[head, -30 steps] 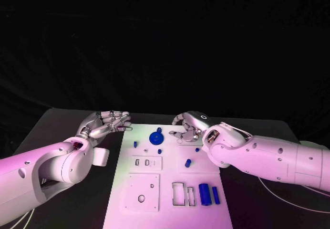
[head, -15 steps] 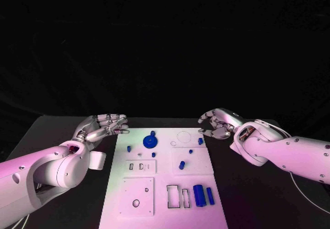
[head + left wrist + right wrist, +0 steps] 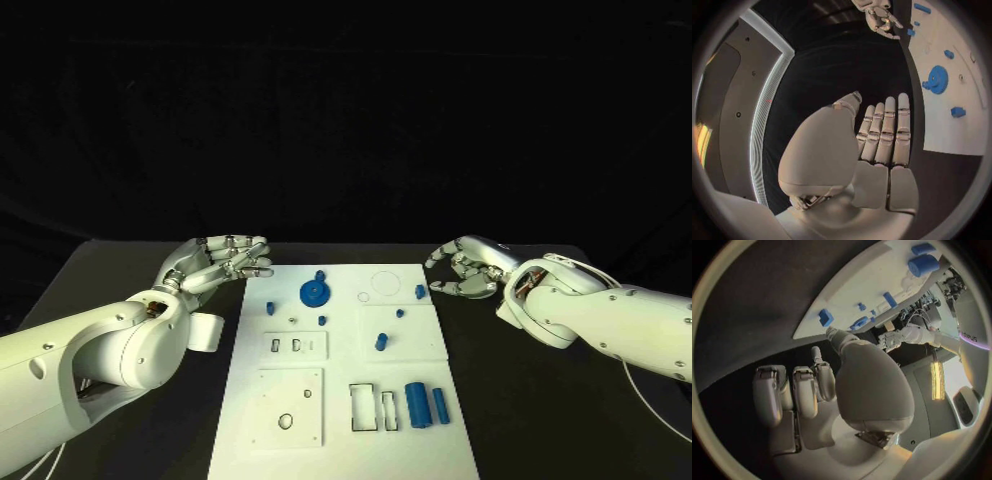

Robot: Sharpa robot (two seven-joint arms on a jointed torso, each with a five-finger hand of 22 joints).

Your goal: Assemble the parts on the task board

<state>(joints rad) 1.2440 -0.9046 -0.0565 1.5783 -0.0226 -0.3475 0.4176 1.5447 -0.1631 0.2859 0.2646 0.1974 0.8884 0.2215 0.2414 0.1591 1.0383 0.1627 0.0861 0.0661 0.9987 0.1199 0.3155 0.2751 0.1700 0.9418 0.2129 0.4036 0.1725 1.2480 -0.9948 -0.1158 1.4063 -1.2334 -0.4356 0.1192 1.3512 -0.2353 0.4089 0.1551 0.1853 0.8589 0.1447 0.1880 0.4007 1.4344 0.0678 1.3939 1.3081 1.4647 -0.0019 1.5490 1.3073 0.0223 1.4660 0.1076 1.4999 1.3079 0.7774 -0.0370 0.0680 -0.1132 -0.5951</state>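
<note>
The white task board lies in the middle of the table. A blue gear sits near its far left, with several small blue parts around it. Two blue cylinders lie at the near right beside rectangular slots. My left hand hovers just off the board's far left corner, fingers straight and side by side, holding nothing. My right hand is off the far right corner, fingers loosely curled apart from the thumb, nothing in it. A small blue part stands near that edge.
Bare black table lies on both sides of the board. My left forearm crosses the near left, and my right forearm the right side. Black cloth hangs behind the table.
My right hand has left the far part of the board and moved right, past its edge. The left hand has stayed about where it was. The camera has shifted.
</note>
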